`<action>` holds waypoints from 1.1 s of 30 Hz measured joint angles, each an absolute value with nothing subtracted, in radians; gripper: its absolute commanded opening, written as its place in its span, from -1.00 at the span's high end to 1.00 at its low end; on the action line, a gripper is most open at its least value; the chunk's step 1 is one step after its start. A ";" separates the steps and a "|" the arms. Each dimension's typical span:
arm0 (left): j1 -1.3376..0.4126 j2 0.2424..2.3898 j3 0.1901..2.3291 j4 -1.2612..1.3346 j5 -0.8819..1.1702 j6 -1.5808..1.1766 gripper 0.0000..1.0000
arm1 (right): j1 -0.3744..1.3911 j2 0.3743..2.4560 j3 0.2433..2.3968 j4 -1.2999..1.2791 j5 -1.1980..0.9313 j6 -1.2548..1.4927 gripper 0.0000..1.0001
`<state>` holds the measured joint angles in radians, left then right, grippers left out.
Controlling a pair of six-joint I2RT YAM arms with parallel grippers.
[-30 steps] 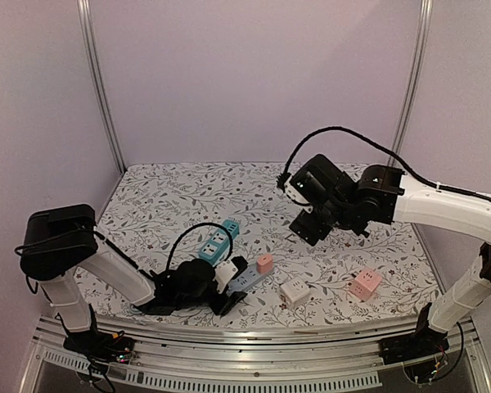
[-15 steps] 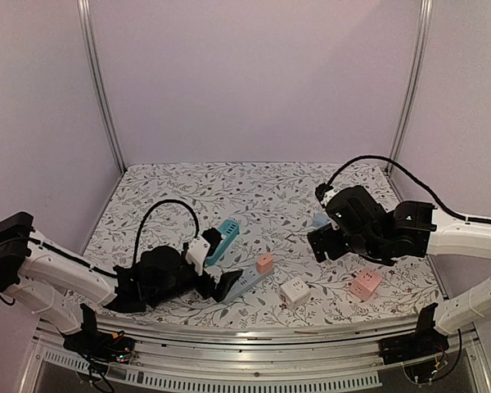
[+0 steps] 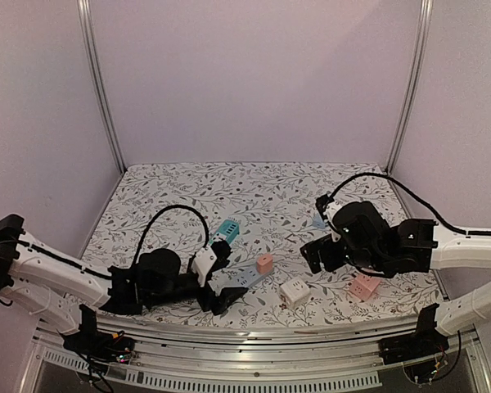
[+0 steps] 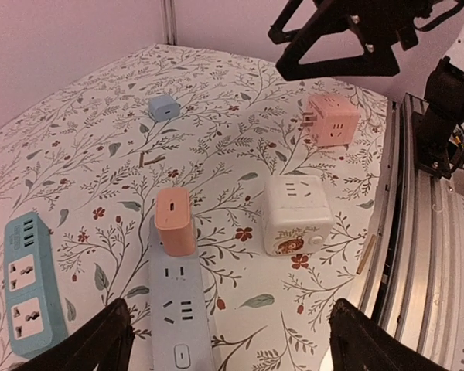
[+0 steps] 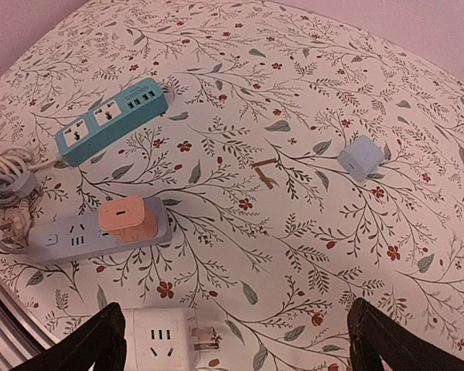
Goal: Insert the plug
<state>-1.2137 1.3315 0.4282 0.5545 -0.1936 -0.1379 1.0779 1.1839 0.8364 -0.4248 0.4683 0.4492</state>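
Since the orange plug (image 4: 174, 220) stands on the twelve-o'clock end of the grey strip (image 4: 179, 317), apparently seated, we judge that the left gripper (image 4: 230, 340), jaws spread and empty, should go forward toward the plug; the right gripper (image 5: 236, 344) is likewise agape.

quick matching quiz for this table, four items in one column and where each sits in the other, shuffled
1 salmon plug
2 teal strip
3 white cube
4 pink cube

a between the grey strip and the pink cube
b standing on the grey strip
c farthest right in the top view
d lying flat behind the grey strip

Pairs: 1-b, 2-d, 3-a, 4-c
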 measured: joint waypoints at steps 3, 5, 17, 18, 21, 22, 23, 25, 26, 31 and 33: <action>-1.243 1.382 0.427 0.596 -0.171 -0.113 -0.73 | 1.079 1.193 0.820 -0.392 0.436 0.452 -0.98; -1.263 1.434 0.429 0.617 -0.167 -0.098 -0.74 | 1.079 1.213 0.820 -0.374 0.422 0.456 -0.98; -1.324 1.770 0.684 0.682 -0.187 -0.075 -0.70 | 1.080 1.253 0.797 -0.364 0.477 0.523 -0.98; -1.324 1.789 0.718 0.673 -0.188 -0.075 -0.69 | 1.080 1.246 0.797 -0.370 0.493 0.525 -0.98; -1.324 1.821 0.789 0.638 -0.191 -0.078 -0.66 | 1.080 1.209 0.793 -0.384 0.540 0.532 -0.98; -1.324 1.825 0.804 0.625 -0.191 -0.079 -0.64 | 1.080 1.193 0.789 -0.386 0.553 0.535 -0.98; -1.324 1.831 0.830 0.596 -0.190 -0.081 -0.63 | 1.080 1.175 0.783 -0.387 0.569 0.538 -0.98; -1.324 1.841 0.870 0.556 -0.191 -0.088 -0.61 | 1.080 1.141 0.766 -0.389 0.590 0.543 -0.98; -1.324 1.848 0.891 0.535 -0.191 -0.093 -0.61 | 1.080 1.120 0.753 -0.389 0.598 0.546 -0.98; -1.324 1.898 0.982 0.436 -0.192 -0.125 -0.60 | 1.080 1.037 0.707 -0.404 0.627 0.557 -0.98; -1.324 1.923 1.006 0.400 -0.193 -0.133 -0.59 | 1.080 1.021 0.707 -0.406 0.631 0.558 -0.98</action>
<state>-1.3239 1.9228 1.0061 0.3996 -0.1932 -0.1329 1.0798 1.0214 0.7067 -0.4057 0.6312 0.5583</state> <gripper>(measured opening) 0.801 0.988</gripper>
